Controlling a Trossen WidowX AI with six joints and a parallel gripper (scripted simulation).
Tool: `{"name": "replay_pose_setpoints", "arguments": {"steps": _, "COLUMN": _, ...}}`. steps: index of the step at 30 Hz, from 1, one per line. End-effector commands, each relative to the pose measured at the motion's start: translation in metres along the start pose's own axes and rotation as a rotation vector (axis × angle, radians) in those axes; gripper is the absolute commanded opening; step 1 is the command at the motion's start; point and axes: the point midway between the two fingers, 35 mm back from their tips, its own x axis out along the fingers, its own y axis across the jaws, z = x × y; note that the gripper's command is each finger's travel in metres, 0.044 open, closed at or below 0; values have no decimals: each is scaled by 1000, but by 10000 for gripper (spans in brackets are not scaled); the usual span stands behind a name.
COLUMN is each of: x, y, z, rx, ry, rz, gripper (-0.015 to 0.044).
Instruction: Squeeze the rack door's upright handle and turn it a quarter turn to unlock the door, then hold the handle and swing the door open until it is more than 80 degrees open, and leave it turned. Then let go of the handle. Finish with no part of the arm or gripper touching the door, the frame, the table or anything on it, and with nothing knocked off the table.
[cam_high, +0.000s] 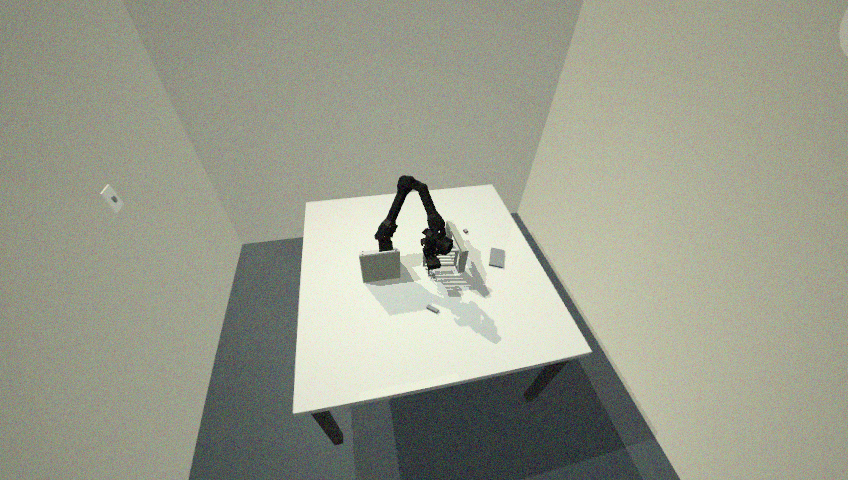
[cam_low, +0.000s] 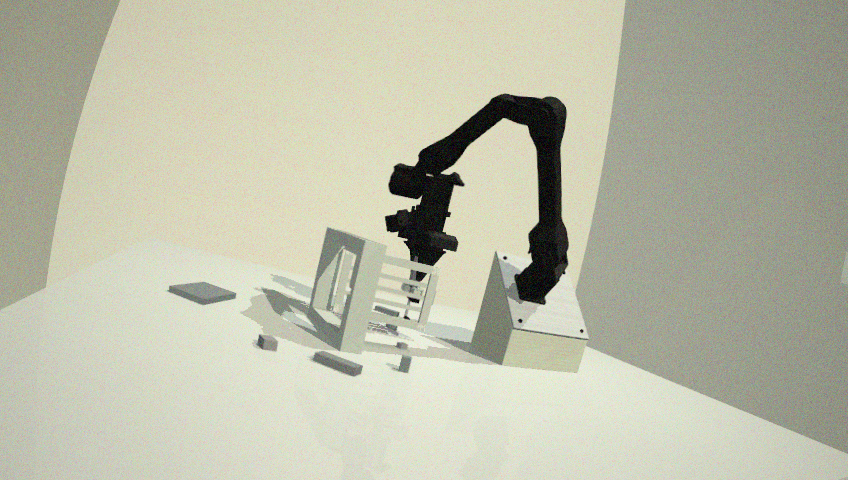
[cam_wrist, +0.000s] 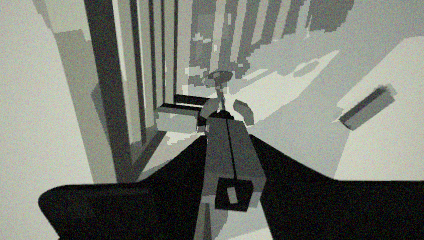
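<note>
The pale rack frame (cam_high: 462, 259) (cam_low: 354, 303) stands upright. Its slatted door (cam_low: 429, 297) (cam_wrist: 182, 50) stands well out from it, towards the arm's base, looking roughly square to the frame; the exact angle is unclear. My gripper (cam_high: 433, 265) (cam_low: 418, 277) (cam_wrist: 225, 140) points down at the door's free edge. It is shut on the upright handle (cam_wrist: 218, 150), a grey bar between the black fingers in the wrist view. In the exterior view the handle is partly hidden by the fingers and slats. How far the handle is turned is hard to tell.
The arm's base box (cam_high: 379, 267) (cam_low: 541, 352) stands near the door's free edge. A flat grey slab (cam_high: 496, 257) (cam_low: 202, 292) lies beyond the frame. A small cube (cam_low: 267, 342), a long grey block (cam_low: 338, 362) and a small upright block (cam_low: 405, 364) are near the frame.
</note>
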Motion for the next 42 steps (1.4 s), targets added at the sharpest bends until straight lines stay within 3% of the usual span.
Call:
{"name": "replay_pose_setpoints", "arguments": {"steps": 1, "x": 0, "y": -11, "z": 3, "rx": -91, "ry": -1, "rz": -1, "gripper": 28}}
{"name": "replay_pose_setpoints", "arguments": {"steps": 12, "x": 0, "y": -36, "z": 11, "rx": -253, "ry": -1, "rz": -3, "gripper": 28}}
{"name": "replay_pose_setpoints", "arguments": {"steps": 28, "x": 0, "y": -37, "z": 11, "rx": -255, "ry": -1, "rz": -3, "gripper": 28}}
{"name": "replay_pose_setpoints", "arguments": {"steps": 38, "x": 0, "y": -37, "z": 11, "rx": -255, "ry": -1, "rz": -3, "gripper": 290}}
{"name": "replay_pose_setpoints", "arguments": {"steps": 42, "x": -3, "y": -37, "z": 11, "rx": -255, "ry": -2, "rz": -4, "gripper": 300}}
